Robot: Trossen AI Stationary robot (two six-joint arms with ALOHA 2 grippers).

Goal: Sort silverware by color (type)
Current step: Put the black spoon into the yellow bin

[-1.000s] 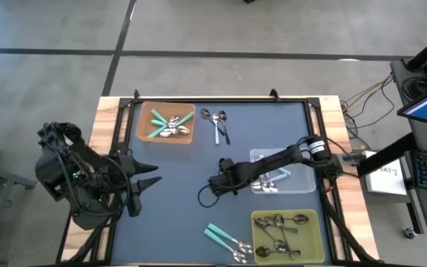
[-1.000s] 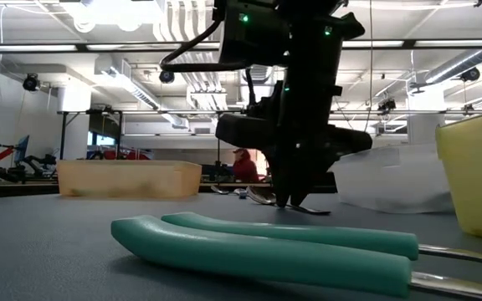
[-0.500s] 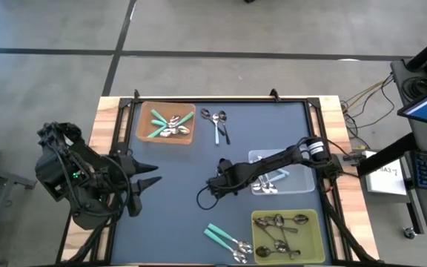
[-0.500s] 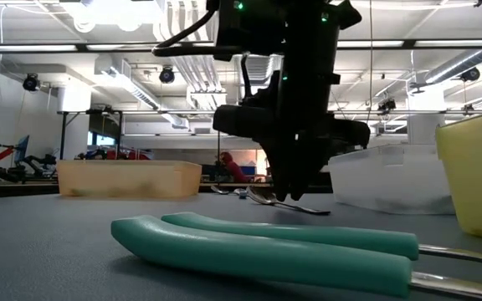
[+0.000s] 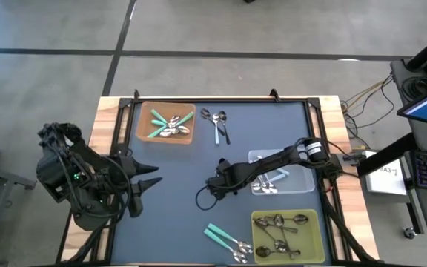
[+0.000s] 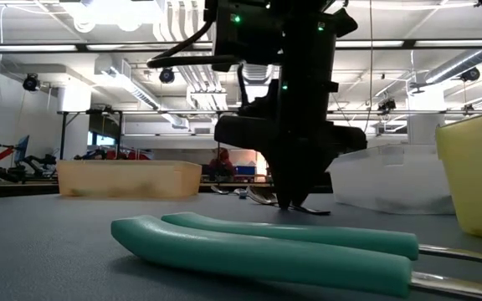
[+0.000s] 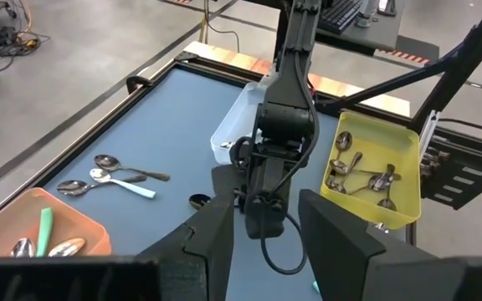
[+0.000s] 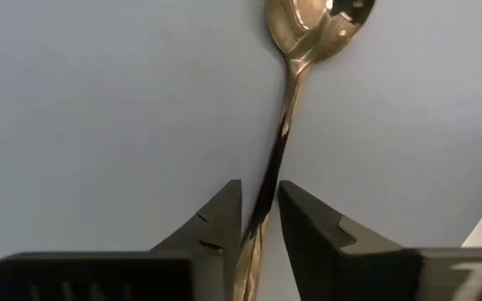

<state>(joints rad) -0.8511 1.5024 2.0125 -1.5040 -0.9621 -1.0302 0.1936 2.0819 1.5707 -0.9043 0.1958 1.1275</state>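
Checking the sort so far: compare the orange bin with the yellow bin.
The orange bin sits at the table's far left; the yellow bin sits at the near right. The orange bin holds spoons with teal handles; the yellow bin holds all-metal spoons, no coloured handles. Both are shallow rectangular trays lying flat on the dark mat, each holding several spoons.

Spoon (image 8: 284, 125): polished metal, mirror-glossy bowl and handle. Table (image 5: 176, 200): smooth matt dark mat, bordered by pale bare wood (image 5: 107, 111). Teal handles (image 6: 258, 251): smooth satin plastic. Yellow bin (image 7: 375, 180) and orange bin (image 5: 166, 124): matt plastic; clear bin (image 6: 392, 177): translucent plastic. Fingers (image 8: 312, 242): matt black.
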